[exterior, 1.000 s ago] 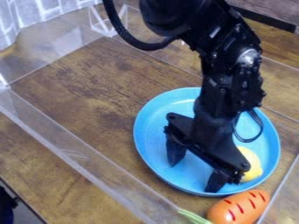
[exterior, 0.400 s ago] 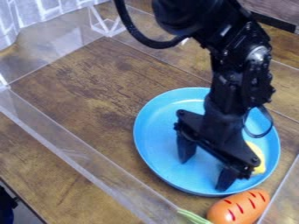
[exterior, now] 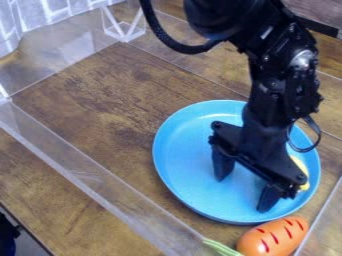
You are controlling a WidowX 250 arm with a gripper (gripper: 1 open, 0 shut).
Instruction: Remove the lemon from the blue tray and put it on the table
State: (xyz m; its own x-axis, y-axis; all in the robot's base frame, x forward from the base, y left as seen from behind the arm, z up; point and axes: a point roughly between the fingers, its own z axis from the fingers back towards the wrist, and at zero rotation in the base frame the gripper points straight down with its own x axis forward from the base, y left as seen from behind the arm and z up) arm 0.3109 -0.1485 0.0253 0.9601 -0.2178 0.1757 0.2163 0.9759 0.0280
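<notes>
The blue tray [exterior: 187, 158] lies on the dark wood table [exterior: 120, 100] at the right. Only a yellow sliver of the lemon [exterior: 301, 185] shows on the tray's right side; the black arm hides the rest. My gripper [exterior: 251, 186] points down over the tray, low to its surface, just left of the lemon. It is open, with its two black fingers [exterior: 226, 166] spread wide. I cannot tell whether the right finger touches the lemon.
An orange carrot-like toy [exterior: 274, 238] with a green top lies on the table just in front of the tray. Clear plastic walls [exterior: 67, 150] border the table at the left and front.
The gripper has shifted right across the tray toward the lemon, covering more of it. It has stayed open. The tray and the carrot toy have not moved.
</notes>
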